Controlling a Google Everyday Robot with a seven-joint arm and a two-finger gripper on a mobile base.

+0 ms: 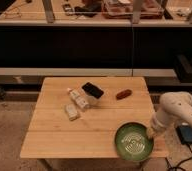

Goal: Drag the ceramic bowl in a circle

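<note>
The green ceramic bowl [133, 140] sits at the front right corner of the wooden table [64, 135], close to the front edge. My gripper [152, 132] reaches down from the white arm [176, 110] at the right and meets the bowl's right rim.
A flat black rectangular object [92, 90] lies near the table's middle back. Two small white blocks [75, 105] lie left of centre. A reddish-brown oblong item [123, 94] lies at the back right. A dark counter with shelves stands behind the table. A blue object [190, 134] lies on the floor at right.
</note>
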